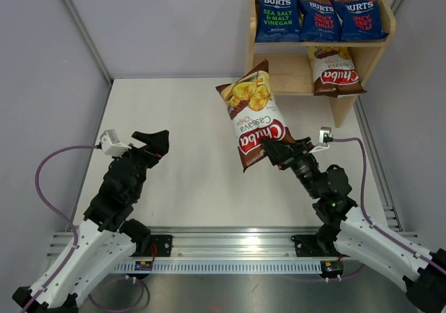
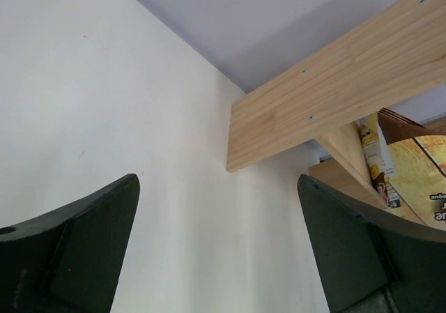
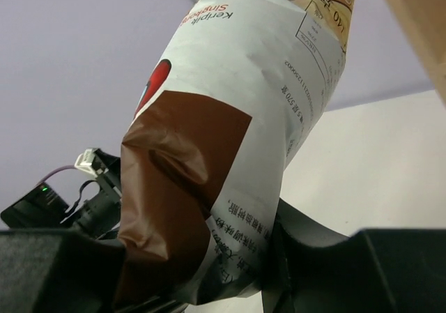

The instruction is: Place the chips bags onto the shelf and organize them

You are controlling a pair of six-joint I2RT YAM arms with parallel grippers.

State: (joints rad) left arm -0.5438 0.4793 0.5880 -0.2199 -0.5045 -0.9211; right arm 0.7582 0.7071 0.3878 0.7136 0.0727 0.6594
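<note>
Forward, right arm (image 1: 326, 186) outstretched, gripping Chuba bag (image 1: 255, 121)

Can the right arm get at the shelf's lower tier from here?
Probably yes. Its end effector, shut on a Chuba bag, sits in front of the shelf, nothing lies between, and the lower tier's left part is bare.

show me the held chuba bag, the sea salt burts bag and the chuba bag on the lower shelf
held Chuba bag (image 1: 263, 137): top external view, on its red logo.
sea salt Burts bag (image 1: 277, 17): top external view, on the green lettering.
lower-shelf Chuba bag (image 1: 336, 76): top external view, on its red logo.
</note>
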